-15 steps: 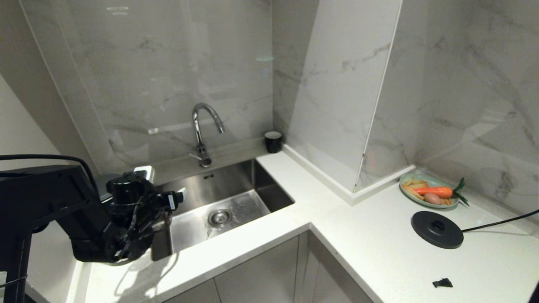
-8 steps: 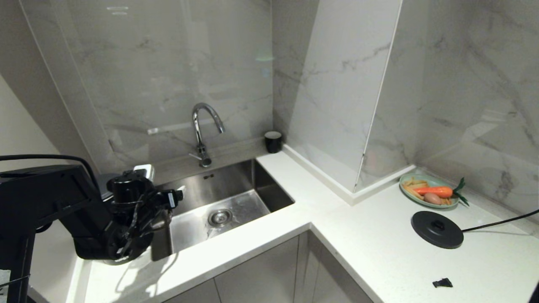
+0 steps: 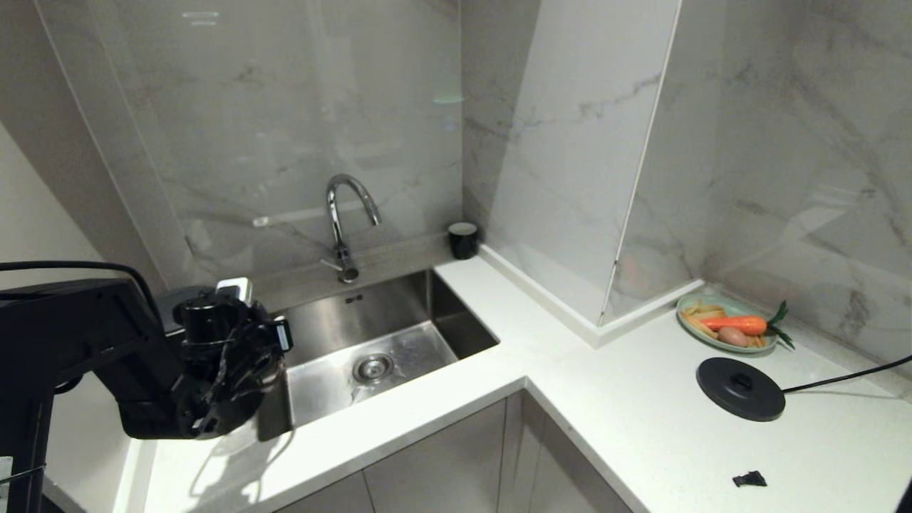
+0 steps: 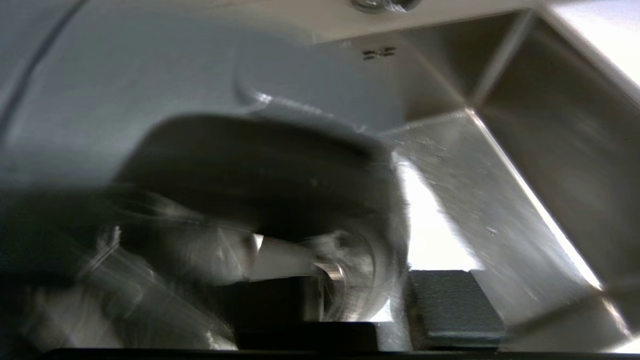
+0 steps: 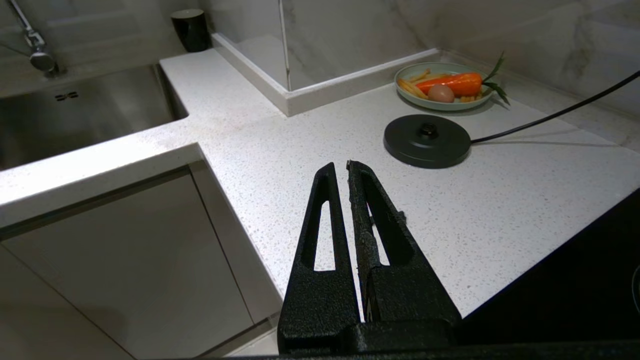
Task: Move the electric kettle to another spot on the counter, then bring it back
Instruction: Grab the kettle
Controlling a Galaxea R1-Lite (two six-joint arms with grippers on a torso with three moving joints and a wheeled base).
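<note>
— What has changed since a second ago?

— The black wrist of the left gripper (image 4: 392,300) is seen drawn in slightly, away from the sink (image 3: 399,313) and toward the arm. Nothing else on the counter (image 3: 641,427) has been shifted: the round corded base (image 3: 741,388), the plate of vegetables (image 3: 687,320) and the small black cup (image 3: 463,240) are found where they were.

— Where is the electric kettle (image 4: 250,170)?

— It is shown mainly from the left wrist, as a blurred dark rounded mass just in front of that gripper, beside the sink. From the head it is partly hidden behind the arm.

— Is it being grasped?

— That cannot be told; the close view is too smeared for a clench or a release to be made out.

— And the right gripper (image 5: 340,167)?

— It is held pressed together, empty, above the counter's front part, well apart from the base.
</note>
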